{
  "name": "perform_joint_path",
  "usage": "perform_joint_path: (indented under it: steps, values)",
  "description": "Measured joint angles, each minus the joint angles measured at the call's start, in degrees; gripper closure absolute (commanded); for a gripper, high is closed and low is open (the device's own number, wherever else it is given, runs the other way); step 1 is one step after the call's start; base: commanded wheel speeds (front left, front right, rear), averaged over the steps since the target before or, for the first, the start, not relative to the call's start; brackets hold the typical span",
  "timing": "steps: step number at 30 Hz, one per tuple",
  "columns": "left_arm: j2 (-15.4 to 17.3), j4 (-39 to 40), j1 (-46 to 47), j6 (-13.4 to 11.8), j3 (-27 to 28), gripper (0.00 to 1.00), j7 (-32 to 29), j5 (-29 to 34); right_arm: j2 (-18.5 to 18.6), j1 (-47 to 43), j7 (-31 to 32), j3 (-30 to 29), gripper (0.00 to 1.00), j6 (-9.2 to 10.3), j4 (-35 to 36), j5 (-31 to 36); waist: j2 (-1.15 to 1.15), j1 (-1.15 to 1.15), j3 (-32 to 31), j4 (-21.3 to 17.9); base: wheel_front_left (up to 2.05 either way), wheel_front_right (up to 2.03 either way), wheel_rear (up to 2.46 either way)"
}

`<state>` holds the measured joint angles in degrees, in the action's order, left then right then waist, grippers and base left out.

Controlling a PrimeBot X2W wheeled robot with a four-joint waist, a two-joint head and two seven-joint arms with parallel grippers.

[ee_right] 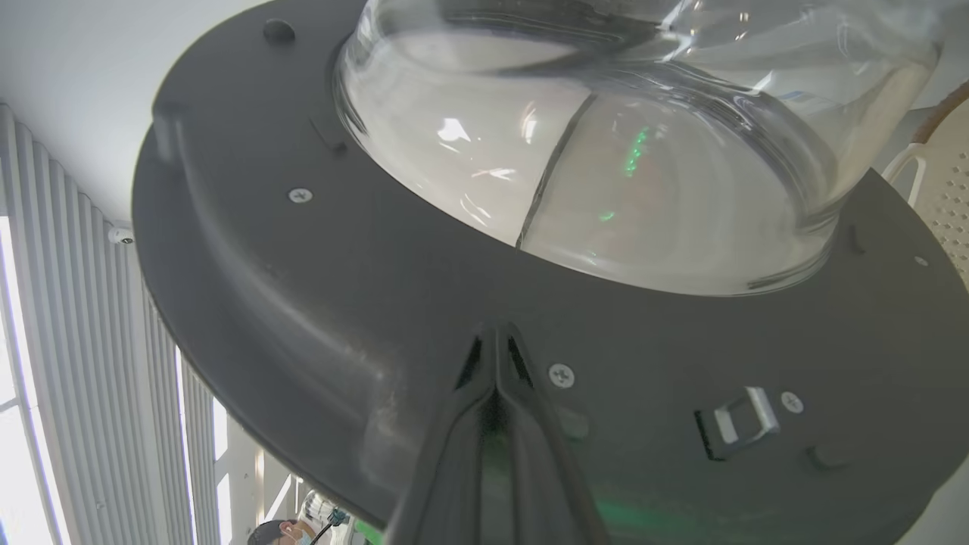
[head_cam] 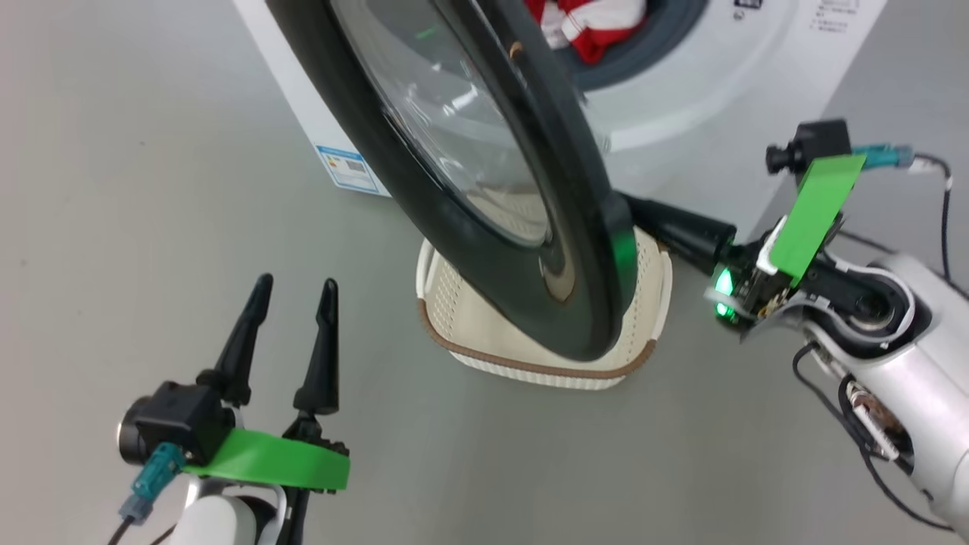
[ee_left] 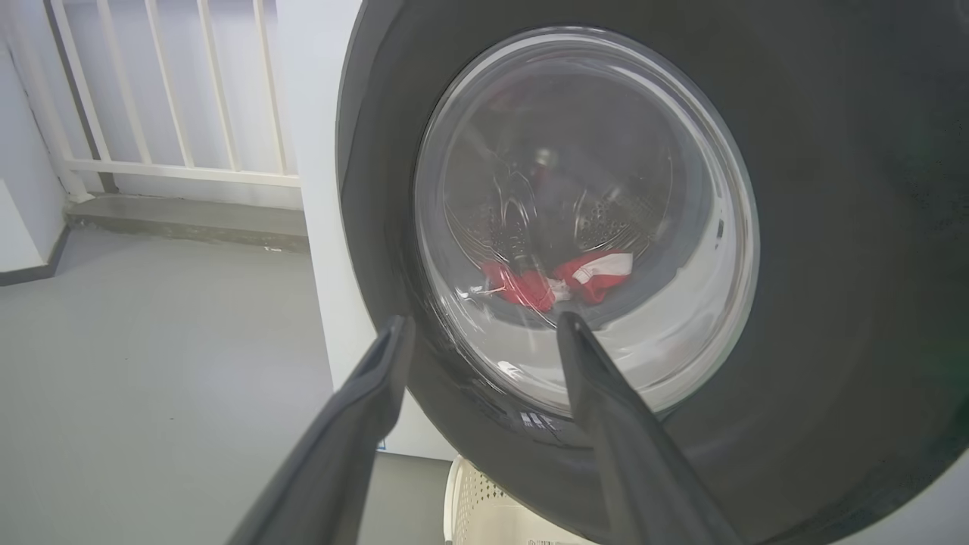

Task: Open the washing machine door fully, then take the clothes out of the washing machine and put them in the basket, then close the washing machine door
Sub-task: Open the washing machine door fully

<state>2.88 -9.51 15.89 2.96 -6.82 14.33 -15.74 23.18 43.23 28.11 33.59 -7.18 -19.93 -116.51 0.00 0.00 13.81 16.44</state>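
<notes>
The washing machine door [head_cam: 484,250] stands partly open, its black rim hanging over the cream basket [head_cam: 530,367] on the floor. Red and white clothes [head_cam: 598,30] lie in the mouth of the white washing machine [head_cam: 681,98]. My right gripper [head_cam: 640,208] is shut, and its tips meet the door's inner side behind the rim. In the right wrist view the shut right gripper [ee_right: 496,329] touches the dark inner face of the door [ee_right: 303,303] below the glass bowl. My left gripper [head_cam: 291,303] stands open at the lower left, apart from the door. Through the door glass [ee_left: 583,189] the clothes [ee_left: 590,276] show beyond my left gripper [ee_left: 484,325].
A blue label [head_cam: 350,168] sits low on the machine's side. A white railing [ee_left: 174,91] lines the wall left of the machine. The door latch [ee_right: 738,420] lies right of my right fingers. A person [ee_right: 280,534] shows under the door's edge. Grey floor spreads to the left.
</notes>
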Motion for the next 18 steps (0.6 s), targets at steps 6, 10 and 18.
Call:
perform_joint_path:
  steps: [6, 10, 18]
  values:
    - [0.0, -0.15, -1.15, -0.56, -0.36, 0.0, -0.63, -0.09, 0.64, -2.69, -0.98, 1.74, 1.0, 0.0, 1.29, -2.0, 0.0, 0.0, -2.59, 2.03, 0.0, 0.0, 0.0]
    - [0.0, -0.2, -1.98, -0.98, -0.71, 0.0, -0.75, -0.12, 1.23, -3.71, -1.71, 3.36, 1.0, -0.01, 1.41, -2.41, 0.0, 0.0, -3.84, 3.66, 0.0, 0.0, 0.0]
    - [-0.07, -0.37, -2.41, -1.44, -2.12, 0.0, -1.21, -0.78, 2.05, -4.47, -2.77, 6.41, 1.0, 0.0, 1.16, -4.65, 0.0, 0.0, -5.58, 7.43, 0.0, 0.0, 0.0]
